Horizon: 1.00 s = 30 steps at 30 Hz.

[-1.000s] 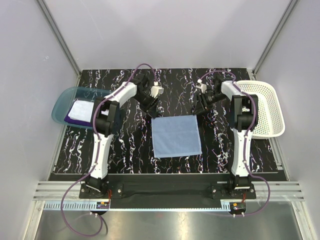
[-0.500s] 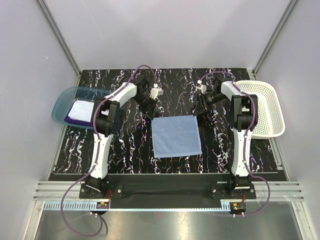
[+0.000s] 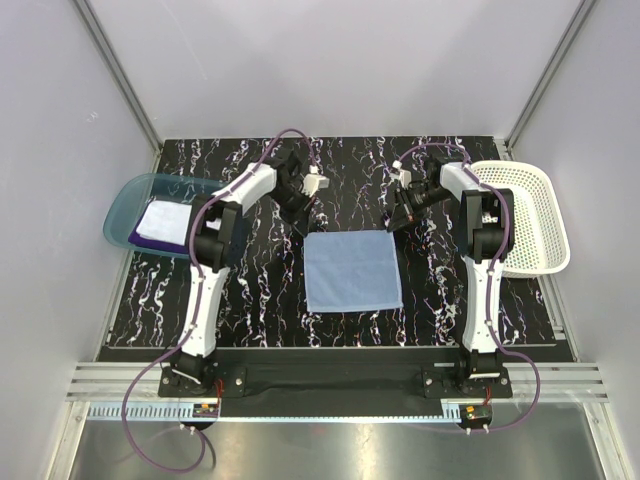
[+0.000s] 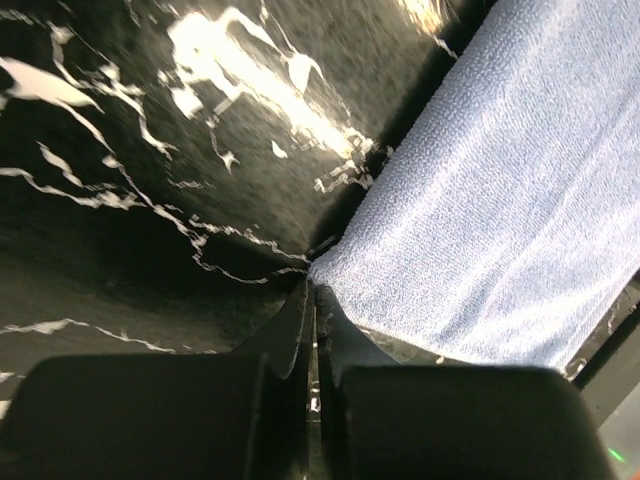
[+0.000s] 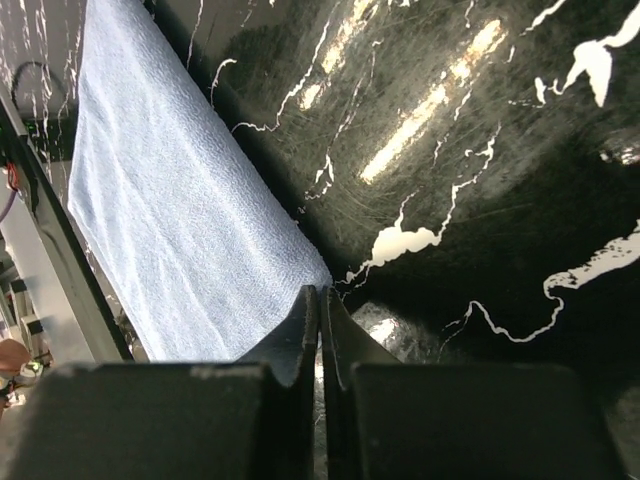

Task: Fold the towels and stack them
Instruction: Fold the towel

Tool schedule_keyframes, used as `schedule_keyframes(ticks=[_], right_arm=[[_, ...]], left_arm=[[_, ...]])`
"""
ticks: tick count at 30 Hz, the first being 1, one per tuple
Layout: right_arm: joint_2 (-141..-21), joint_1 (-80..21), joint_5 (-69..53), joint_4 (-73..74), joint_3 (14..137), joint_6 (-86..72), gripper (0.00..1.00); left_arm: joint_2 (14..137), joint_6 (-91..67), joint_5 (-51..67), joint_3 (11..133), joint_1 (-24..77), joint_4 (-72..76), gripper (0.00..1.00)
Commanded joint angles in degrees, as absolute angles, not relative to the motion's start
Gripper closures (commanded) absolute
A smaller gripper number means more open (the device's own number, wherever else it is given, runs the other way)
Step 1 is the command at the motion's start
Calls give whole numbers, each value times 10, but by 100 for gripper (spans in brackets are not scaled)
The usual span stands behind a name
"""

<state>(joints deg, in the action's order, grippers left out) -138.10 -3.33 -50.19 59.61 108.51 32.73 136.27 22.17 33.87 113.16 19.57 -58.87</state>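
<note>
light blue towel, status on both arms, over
Both jaws shut, each pinching a far corner of the light blue towel. Towel flat on the table, unfolded. Nothing in the way.

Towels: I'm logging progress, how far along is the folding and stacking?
Done: a folded white cloth towel lies on a deep purple cloth towel in the translucent teal tray. In hand: the left gripper and right gripper are each shut on a far corner of the light blue cloth towel, which lies flat. Left: folding it and stacking it.
</note>
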Motion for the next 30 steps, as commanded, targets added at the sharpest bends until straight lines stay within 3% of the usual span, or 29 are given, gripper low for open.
schedule_keyframes(ticks=[1, 12, 30], right_arm=[[-1386, -36, -485, 589, 1110, 317, 100], [-1318, -36, -441, 486, 1081, 281, 100], [-1131, -38, -368, 287, 852, 211, 100]], left_arm=[[1375, 212, 302, 1173, 194, -559, 100], [1337, 196, 258, 1182, 188, -521, 100], [1201, 163, 235, 1044, 191, -468, 100]])
